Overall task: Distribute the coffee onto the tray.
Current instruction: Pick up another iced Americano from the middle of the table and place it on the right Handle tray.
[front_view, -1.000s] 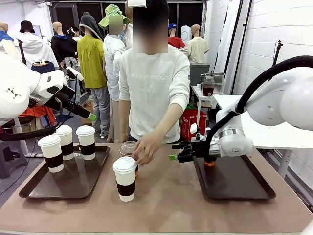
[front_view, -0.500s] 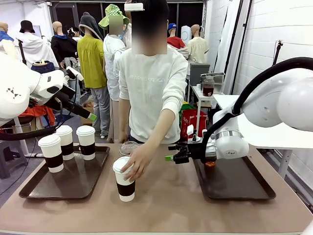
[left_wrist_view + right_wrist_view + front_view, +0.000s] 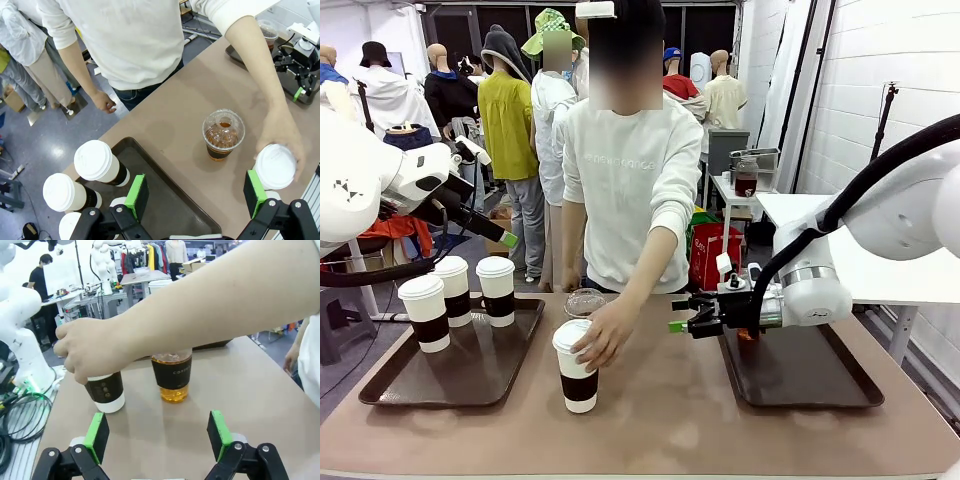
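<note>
White paper cups (image 3: pixel 578 375) wear dark brown sleeves. The clear cup (image 3: pixel 223 134) holds amber-brown coffee behind a dark band. Left tray (image 3: pixel 480 370) and right tray (image 3: pixel 800 370) are dark brown; the tabletop (image 3: pixel 670 420) is pinkish tan. Left claw (image 3: pixel 196 189) and right claw (image 3: pixel 678 313) are black with green pads (image 3: pixel 136 191). The person's sweater (image 3: pixel 632 190) is white.

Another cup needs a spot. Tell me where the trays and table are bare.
Bare: most of the right tray, beside the right gripper; the left tray, near and right of its three paper cups; the table strip nearest the robot. Crowded: the middle, where the person's hand grips a paper cup by the clear cup.
</note>
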You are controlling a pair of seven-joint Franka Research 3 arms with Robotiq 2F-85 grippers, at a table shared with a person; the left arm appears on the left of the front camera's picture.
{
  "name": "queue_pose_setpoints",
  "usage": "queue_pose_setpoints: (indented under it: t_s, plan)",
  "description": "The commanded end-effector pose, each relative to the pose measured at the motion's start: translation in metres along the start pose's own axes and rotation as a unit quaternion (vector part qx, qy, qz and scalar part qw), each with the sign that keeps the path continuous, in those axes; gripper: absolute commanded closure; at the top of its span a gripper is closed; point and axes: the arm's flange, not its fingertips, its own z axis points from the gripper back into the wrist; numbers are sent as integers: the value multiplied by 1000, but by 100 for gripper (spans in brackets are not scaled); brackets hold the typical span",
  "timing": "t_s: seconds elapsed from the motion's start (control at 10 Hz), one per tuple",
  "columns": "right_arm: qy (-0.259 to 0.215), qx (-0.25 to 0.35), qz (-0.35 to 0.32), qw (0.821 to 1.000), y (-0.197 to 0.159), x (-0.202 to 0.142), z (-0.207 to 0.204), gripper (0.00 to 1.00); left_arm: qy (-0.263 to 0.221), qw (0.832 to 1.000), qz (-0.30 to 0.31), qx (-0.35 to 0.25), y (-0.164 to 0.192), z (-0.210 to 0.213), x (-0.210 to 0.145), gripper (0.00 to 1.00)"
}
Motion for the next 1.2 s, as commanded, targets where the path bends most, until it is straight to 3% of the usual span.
queue_pose_setpoints:
  t_s: [0.0,0.8,1.1]
  plan:
    - [-3,8,-13,1000,3,3,10,0,0,1000,3,-4,2,0,-1,0]
    - [-2,5,-4,1000,1,2,9,0,0,1000,3,-4,2,0,-1,0]
    - [-5,1,-4,1000,-3,9,-27,0,0,1000,3,-4,2,0,-1,0]
